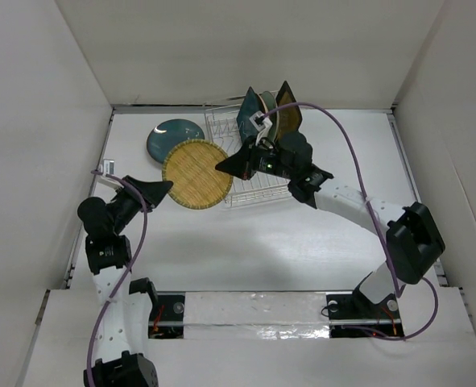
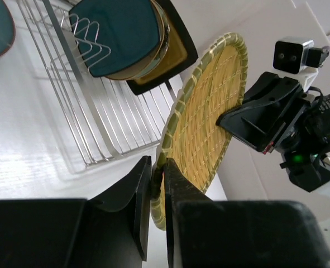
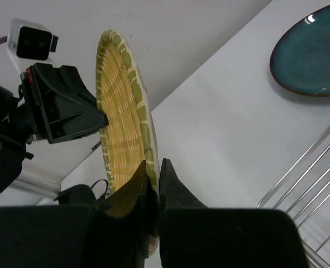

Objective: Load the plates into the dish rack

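Two-sided pinch on yellow woven round plate [image 1: 196,173]: left fingers [image 2: 138,195] clamped on one rim, right fingers [image 3: 176,187] opposite; open table [image 1: 286,242] nearward.

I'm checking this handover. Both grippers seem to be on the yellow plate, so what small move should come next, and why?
Probably the left gripper should open and let go. Both it and the right gripper are pinching opposite rims of the yellow woven plate, and the dish rack lies on the right gripper's side, so the right arm looks better placed to load it.
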`<state>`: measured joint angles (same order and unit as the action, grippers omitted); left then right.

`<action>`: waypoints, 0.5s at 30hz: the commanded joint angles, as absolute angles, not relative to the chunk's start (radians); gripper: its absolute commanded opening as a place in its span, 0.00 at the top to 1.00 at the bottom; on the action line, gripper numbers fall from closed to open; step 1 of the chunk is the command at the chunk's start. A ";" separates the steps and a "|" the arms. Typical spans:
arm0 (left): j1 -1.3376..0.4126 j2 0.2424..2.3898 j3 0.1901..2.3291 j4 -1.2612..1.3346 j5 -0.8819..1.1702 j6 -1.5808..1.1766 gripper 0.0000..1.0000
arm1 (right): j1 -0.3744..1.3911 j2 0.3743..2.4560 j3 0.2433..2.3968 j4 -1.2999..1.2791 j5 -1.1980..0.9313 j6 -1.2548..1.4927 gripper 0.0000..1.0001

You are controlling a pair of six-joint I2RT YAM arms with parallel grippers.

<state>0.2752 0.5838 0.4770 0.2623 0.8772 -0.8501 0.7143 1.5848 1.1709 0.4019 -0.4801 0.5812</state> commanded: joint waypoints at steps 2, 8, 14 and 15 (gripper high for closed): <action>0.233 0.560 0.549 0.275 0.951 -0.761 0.80 | 0.730 1.568 1.195 0.431 -0.451 0.531 1.00; 0.129 0.535 0.725 -0.090 0.605 -0.428 0.22 | 0.703 1.554 1.415 0.106 0.013 0.363 1.00; -0.024 0.439 0.681 -0.152 0.204 -0.339 0.21 | 0.723 1.745 1.716 -0.144 0.517 0.186 1.00; -0.037 0.430 0.684 -0.161 0.199 -0.336 0.22 | 0.723 1.784 1.820 -0.170 0.566 0.167 1.00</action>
<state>-0.0093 0.4454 0.6865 -0.1169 0.3775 -0.4274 0.7139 1.7054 1.6581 -0.0719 0.2344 0.2977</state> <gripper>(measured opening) 0.782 0.123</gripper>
